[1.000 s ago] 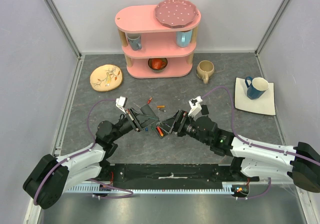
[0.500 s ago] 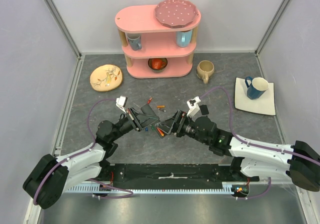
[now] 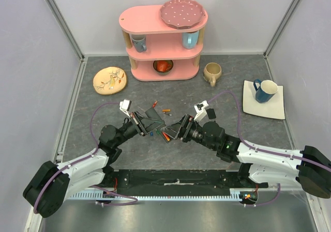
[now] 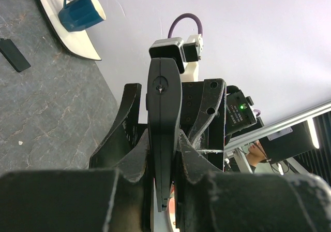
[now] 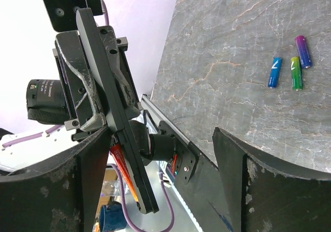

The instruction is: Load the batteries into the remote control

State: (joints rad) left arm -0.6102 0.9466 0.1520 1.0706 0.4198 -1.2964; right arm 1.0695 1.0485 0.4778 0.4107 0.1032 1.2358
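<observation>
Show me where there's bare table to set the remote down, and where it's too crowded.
Bare: the strip between the yellow plate, the left wall and the left arm; also the stretch between the white plate and the right arm. Crowded: the centre, where the left hand holds the remote facing the right hand, loose batteries scattered nearby.

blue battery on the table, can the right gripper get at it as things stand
Probably yes. The right gripper is open, and the blue battery lies bare on the table, a green battery close beside it, clear of the remote control that the left gripper holds.
</observation>
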